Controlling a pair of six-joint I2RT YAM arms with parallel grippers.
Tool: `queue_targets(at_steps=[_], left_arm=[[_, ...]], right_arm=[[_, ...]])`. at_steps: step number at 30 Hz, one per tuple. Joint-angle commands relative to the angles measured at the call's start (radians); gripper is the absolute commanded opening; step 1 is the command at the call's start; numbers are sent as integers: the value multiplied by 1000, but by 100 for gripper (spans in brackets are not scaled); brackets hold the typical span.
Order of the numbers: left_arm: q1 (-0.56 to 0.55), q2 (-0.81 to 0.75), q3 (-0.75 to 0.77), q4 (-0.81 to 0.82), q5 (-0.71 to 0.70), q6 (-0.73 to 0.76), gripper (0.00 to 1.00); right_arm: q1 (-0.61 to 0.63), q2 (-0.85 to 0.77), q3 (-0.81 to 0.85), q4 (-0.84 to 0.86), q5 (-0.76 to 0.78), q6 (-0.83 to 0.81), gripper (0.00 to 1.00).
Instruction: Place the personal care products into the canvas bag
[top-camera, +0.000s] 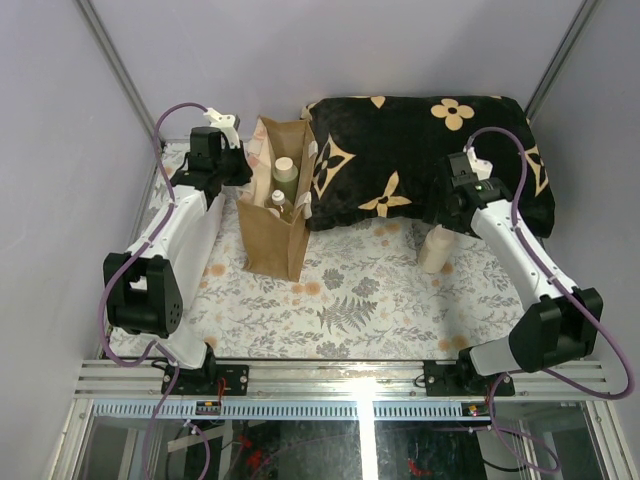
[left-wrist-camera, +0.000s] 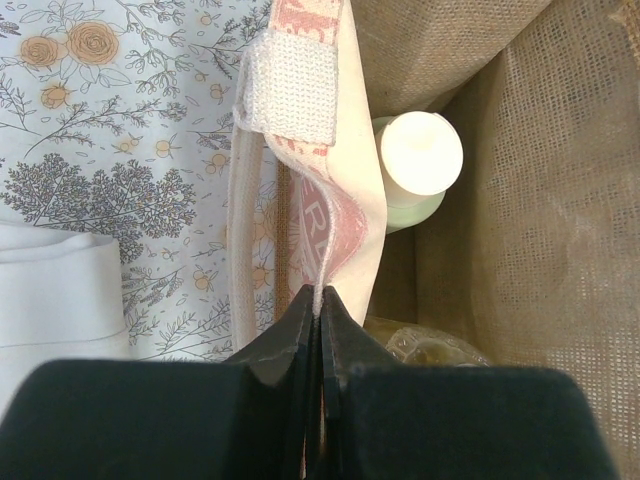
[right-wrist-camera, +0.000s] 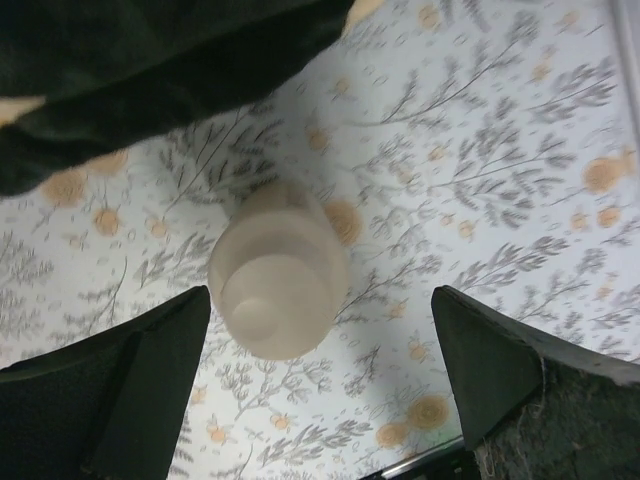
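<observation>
One green bottle (top-camera: 286, 172) and one amber bottle (top-camera: 278, 203) seen inside canvas bag (top-camera: 272, 240) | left end effector (left-wrist-camera: 320, 300) clamped on bag rim | right end effector (right-wrist-camera: 320, 305) spread wide, empty, over cream-beige bottle (right-wrist-camera: 278, 285) stood on bench (top-camera: 380, 300)

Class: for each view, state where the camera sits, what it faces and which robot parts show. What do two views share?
Top external: above and behind the bases, looking down at the table; left arm and right arm show.
Left wrist: over the canvas bag, looking down into it; left gripper shut on its rim.
Right wrist: straight down at the cream bottle; open right gripper flanks it.
Shared: top and right wrist both show that bottle.
</observation>
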Motion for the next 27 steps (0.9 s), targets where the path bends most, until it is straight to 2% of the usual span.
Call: queue_targets(at_steps=[1, 5, 14, 21, 27], left_arm=[[-12, 5, 9, 35, 6, 4, 0], [-13, -2, 5, 35, 2, 9, 0], [-12, -8, 10, 25, -6, 11, 0], [-14, -2, 21, 15, -8, 17, 0], [-14, 5, 27, 15, -14, 18, 0]], right_arm=[[4, -19, -65, 50, -119, 12, 100], [4, -24, -129, 122, -186, -1, 100], [4, -6, -238, 196, -186, -27, 100], [5, 29, -236, 277, -115, -79, 100], [4, 71, -216, 317, -124, -96, 96]])
